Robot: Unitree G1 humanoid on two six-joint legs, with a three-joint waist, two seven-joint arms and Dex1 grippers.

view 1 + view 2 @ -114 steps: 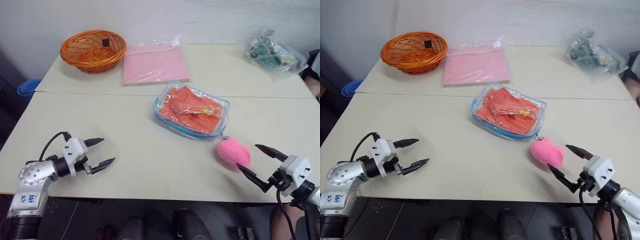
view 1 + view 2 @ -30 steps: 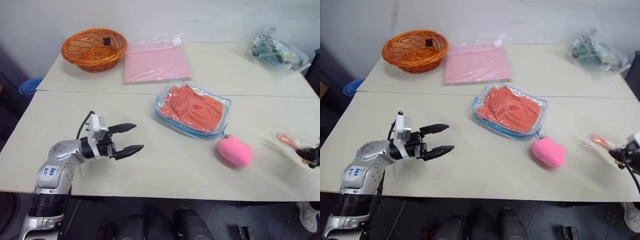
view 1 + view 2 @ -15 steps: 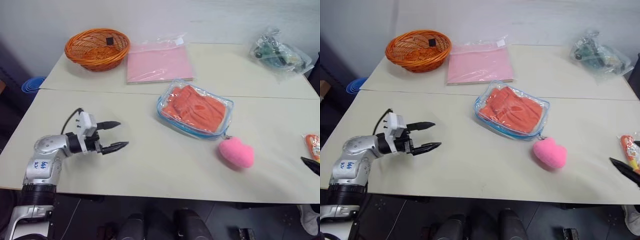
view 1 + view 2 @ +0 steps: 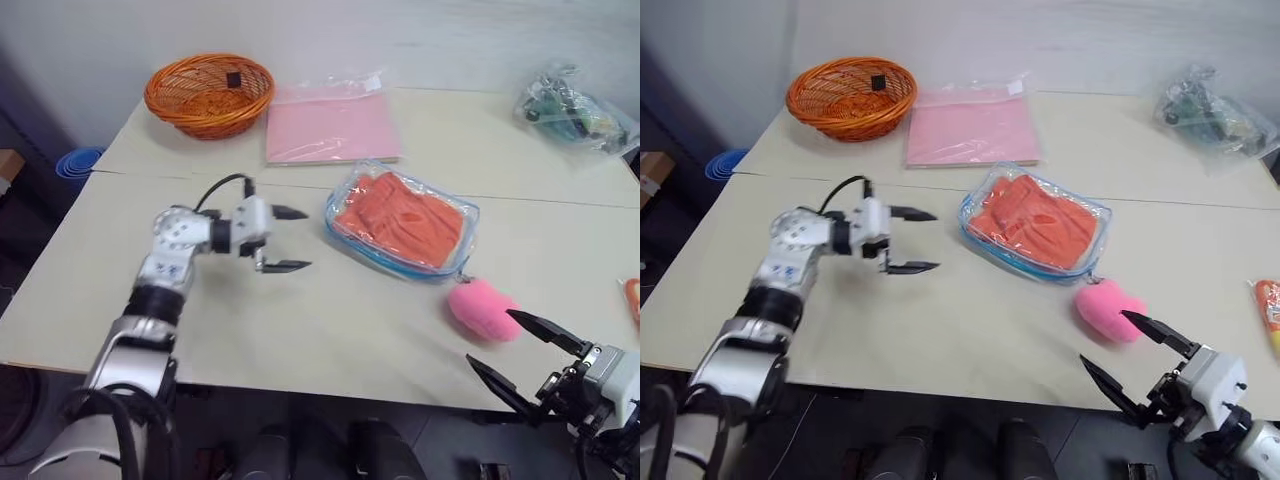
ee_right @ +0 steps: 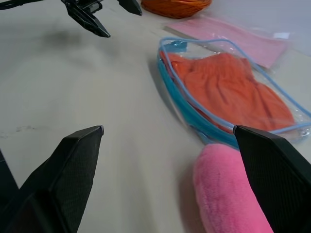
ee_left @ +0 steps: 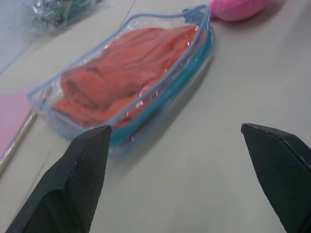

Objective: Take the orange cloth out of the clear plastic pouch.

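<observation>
Both end effectors point(image 4: 288, 240) point(image 4: 518, 350) spread wide, level.

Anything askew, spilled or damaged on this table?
Nothing is spilled or damaged. The clear plastic pouch lies at an angle to the table edge, orange cloth still inside. A small orange item sits at the right edge, too cropped to identify.

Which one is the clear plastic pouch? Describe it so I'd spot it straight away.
On the pale table, look near the middle, just in front of the flat pink sheet packet. The clear plastic pouch lies there, blue-edged, with the orange cloth inside and a fluffy pink pom-pom at its corner.
</observation>
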